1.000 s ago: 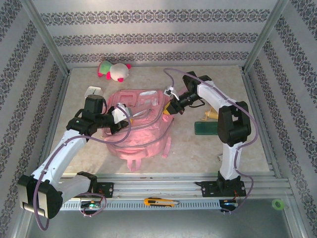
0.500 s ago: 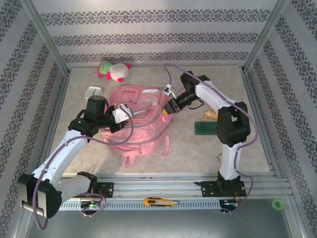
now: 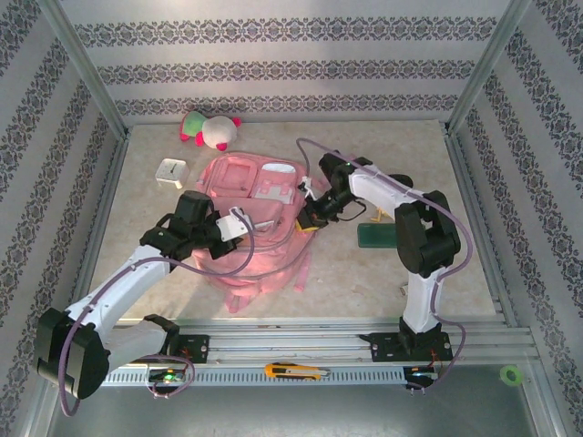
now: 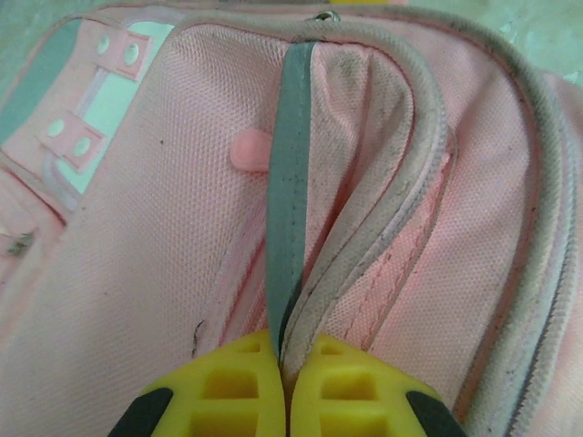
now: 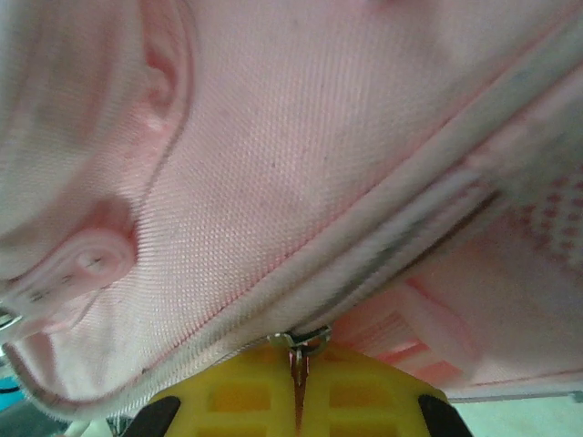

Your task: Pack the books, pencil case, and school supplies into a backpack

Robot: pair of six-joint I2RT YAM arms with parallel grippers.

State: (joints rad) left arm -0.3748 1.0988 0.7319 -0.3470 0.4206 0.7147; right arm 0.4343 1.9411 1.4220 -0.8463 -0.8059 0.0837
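The pink backpack (image 3: 260,259) lies flat in the middle of the table, front pockets up. My left gripper (image 3: 239,225) is shut on a grey strip and piped seam of the backpack (image 4: 383,182), its yellow fingertips (image 4: 237,364) pressed together. My right gripper (image 3: 310,218) is at the bag's right edge, shut on a metal zipper pull (image 5: 306,340) under the pink fabric (image 5: 301,155). The dark green pencil case (image 3: 376,236) lies right of the bag, behind the right arm. A small yellow-and-black piece of the school supplies (image 3: 296,370) rests on the front rail. The books are out of view.
A pink-and-white plush toy (image 3: 209,129) sits at the back left. A white clock cube (image 3: 171,171) stands left of the bag. Patterned walls close in the table on three sides, and a metal rail (image 3: 346,332) runs along the near edge.
My left gripper has come down over the backpack, still pinching it. My right gripper has come down and nearer along the bag's right edge. The bag's top has shifted back a little.
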